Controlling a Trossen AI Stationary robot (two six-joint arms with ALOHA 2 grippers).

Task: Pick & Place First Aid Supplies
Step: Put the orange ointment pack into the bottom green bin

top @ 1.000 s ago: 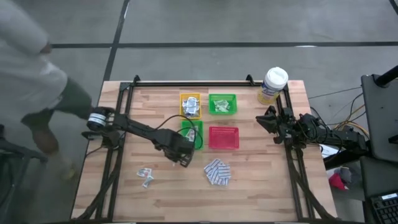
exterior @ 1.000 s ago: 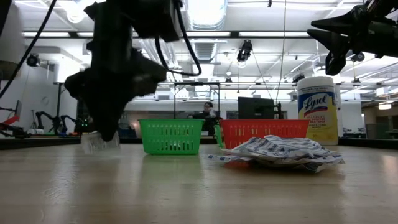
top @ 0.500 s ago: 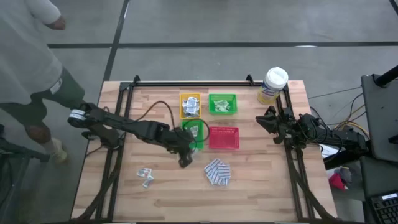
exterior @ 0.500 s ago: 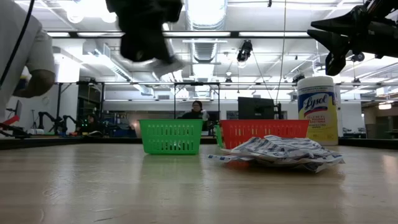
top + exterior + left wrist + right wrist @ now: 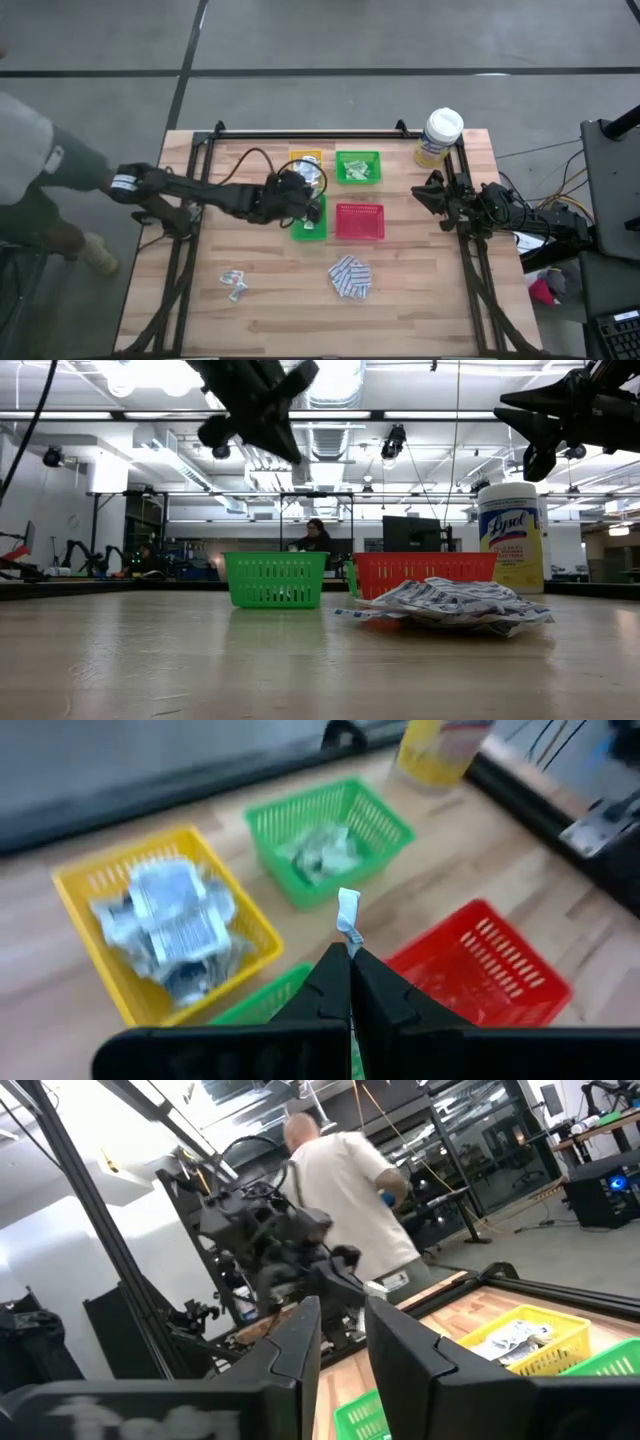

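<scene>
My left gripper (image 5: 349, 956) is shut on a small pale strip (image 5: 347, 914), one of the first aid supplies, high over the near green tray (image 5: 308, 233). Beyond it stand a yellow tray (image 5: 80, 880) of white-grey sachets (image 5: 170, 920), a far green tray (image 5: 385, 810) with pale green strips (image 5: 320, 850) and a red tray (image 5: 520, 970). A heap of blue-and-white pads (image 5: 350, 277) and a few small packets (image 5: 235, 284) lie on the table. My right gripper (image 5: 344, 1342) waits open at the right edge. My left gripper pinches the strip's lower end (image 5: 349, 938) between its two fingertips. The fingers slant down toward the table's far right. The strip sticks out past the fingertips, lifted clear of the table and the trays.
A yellow canister with a white lid (image 5: 440, 135) stands at the far right corner. A person (image 5: 40, 160) stands off the table's left edge. Bare wood lies along the near edge, apart from the pads and packets.
My left gripper has risen from the table by the near green tray and gone toward the far edge. It has tipped from pointing steeply down to a shallower slant. It stays shut, and the small strip has come up with it.
</scene>
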